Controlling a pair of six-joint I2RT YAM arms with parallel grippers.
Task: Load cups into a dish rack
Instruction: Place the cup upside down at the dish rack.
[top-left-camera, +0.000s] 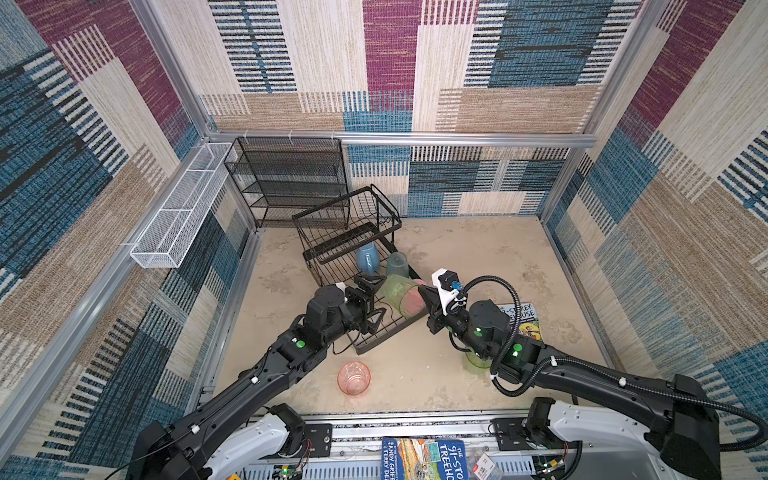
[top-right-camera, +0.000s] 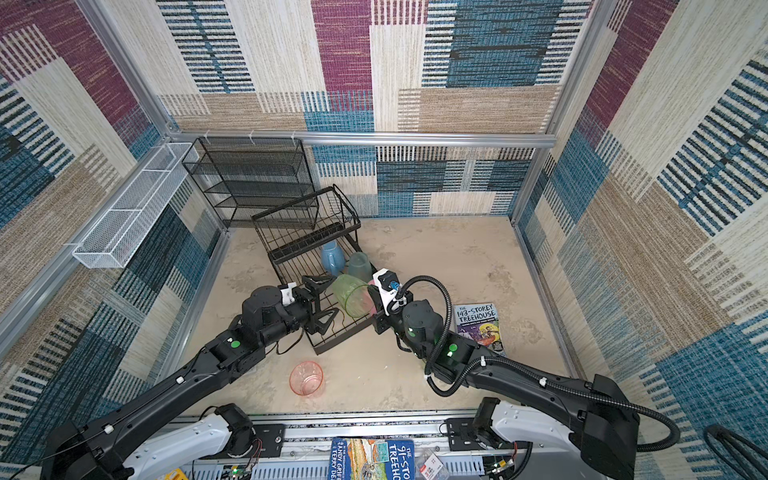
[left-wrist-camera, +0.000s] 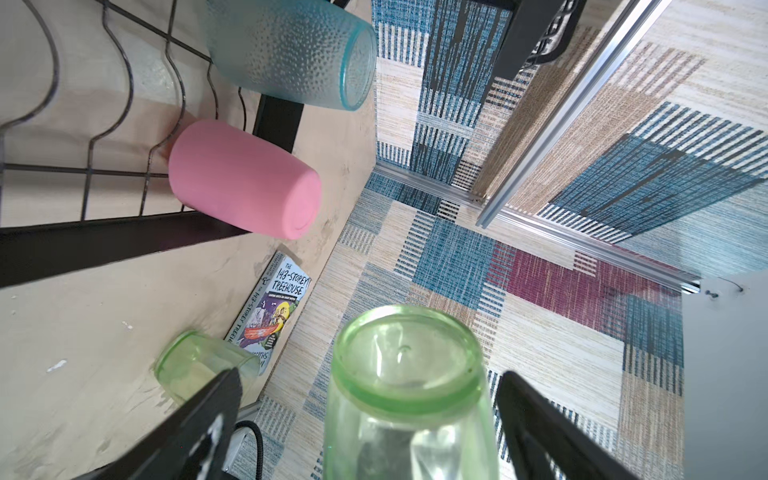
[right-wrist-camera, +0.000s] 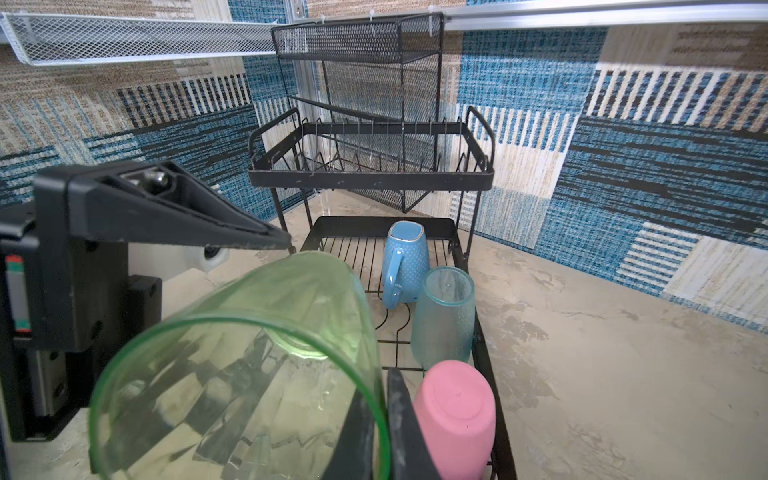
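Note:
My right gripper (right-wrist-camera: 384, 399) is shut on the rim of a translucent green cup (right-wrist-camera: 249, 353), which hangs on its side over the front of the black wire dish rack (top-left-camera: 390, 334). My left gripper (left-wrist-camera: 369, 374) is open, its fingers (left-wrist-camera: 199, 419) on either side of that cup's base (left-wrist-camera: 409, 374) with gaps. In the lower tray are a blue mug (top-left-camera: 367, 257), a frosted teal tumbler (top-left-camera: 397, 264) and an opaque pink cup (right-wrist-camera: 455, 415). A second green cup (top-left-camera: 476, 360) stands under my right arm. A translucent pink cup (top-left-camera: 353, 377) stands on the table.
A black mesh shelf unit (top-left-camera: 291, 178) stands behind the rack, with a white mesh trough (top-left-camera: 183, 208) on the left wall. One book (top-left-camera: 521, 318) lies on the table by my right arm, and another (top-left-camera: 424, 459) at the front edge. Patterned walls enclose the table.

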